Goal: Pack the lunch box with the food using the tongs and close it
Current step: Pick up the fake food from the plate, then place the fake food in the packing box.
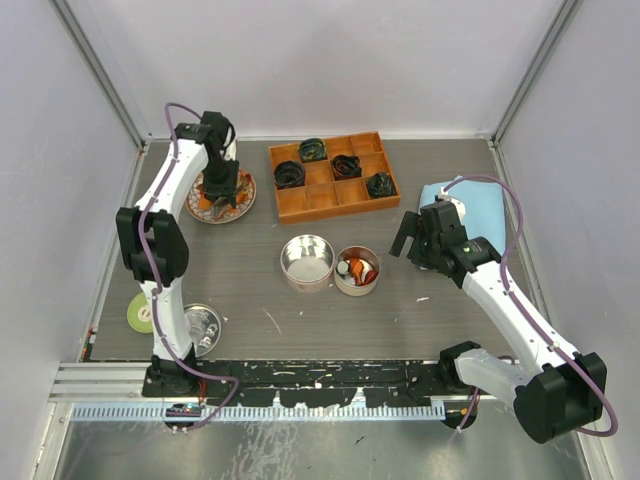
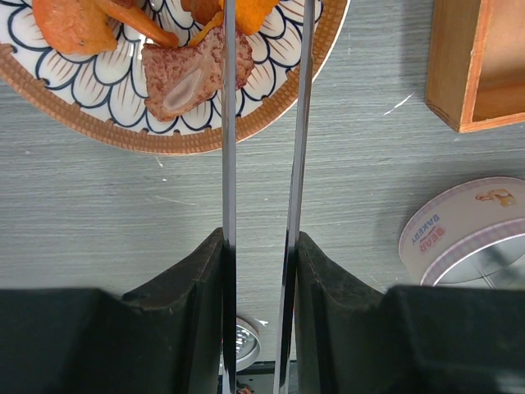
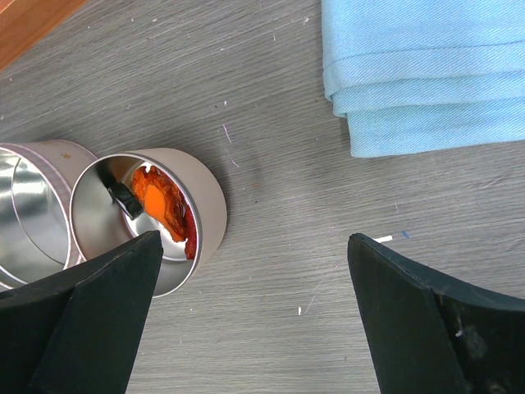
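My left gripper (image 2: 261,271) is shut on the tongs (image 2: 229,164), one thin silver arm pressed against each finger. The tongs reach up over a flower-patterned plate (image 2: 123,139) that carries food: orange chunks (image 2: 70,25) and a pinkish-red piece (image 2: 184,74). Their left arm crosses that piece, and the tips run out of view. In the top view this gripper (image 1: 222,180) hangs over the plate (image 1: 247,195). The lunch box is two round tins: an empty one (image 1: 307,262) and one (image 1: 356,270) holding orange food (image 3: 160,201). My right gripper (image 3: 254,271) is open over bare table right of it.
A wooden compartment tray (image 1: 333,175) with dark coiled lumps stands at the back. A folded blue cloth (image 1: 480,205) lies at the right. A round metal lid (image 1: 200,325) and a green disc (image 1: 140,312) lie near the left arm's base.
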`<state>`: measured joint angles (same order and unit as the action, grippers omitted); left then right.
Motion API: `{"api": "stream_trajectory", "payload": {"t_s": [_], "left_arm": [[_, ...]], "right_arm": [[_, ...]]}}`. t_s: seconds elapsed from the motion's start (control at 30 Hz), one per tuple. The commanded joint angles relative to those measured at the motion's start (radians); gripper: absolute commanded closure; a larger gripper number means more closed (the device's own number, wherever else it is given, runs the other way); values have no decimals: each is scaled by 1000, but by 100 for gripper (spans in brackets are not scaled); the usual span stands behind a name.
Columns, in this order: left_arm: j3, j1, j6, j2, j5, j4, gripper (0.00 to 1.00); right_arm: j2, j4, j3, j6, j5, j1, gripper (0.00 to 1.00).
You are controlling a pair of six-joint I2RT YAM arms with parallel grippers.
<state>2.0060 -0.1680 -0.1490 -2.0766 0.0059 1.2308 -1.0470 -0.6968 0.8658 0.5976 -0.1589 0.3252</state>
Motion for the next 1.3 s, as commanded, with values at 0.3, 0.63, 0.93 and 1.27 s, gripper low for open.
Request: {"api": "stream_trajectory", "payload": {"t_s": [0.3,0.63,0.93,1.27], "left_arm": [[-4,18,-26,135,4,-18,79],[-28,18,-42,219,80,-27,77],[-90,-67,-101,326,217,-54,77],[-268,-469,-218,451,208,-148,76]], "right_arm": [[-1,31,40,-2,-7,-4,0],[3,33,32,1,-8,-5,0],[4,37,32,5,-1,-4,0],[18,34,26,11,-11,-5,0]]}}
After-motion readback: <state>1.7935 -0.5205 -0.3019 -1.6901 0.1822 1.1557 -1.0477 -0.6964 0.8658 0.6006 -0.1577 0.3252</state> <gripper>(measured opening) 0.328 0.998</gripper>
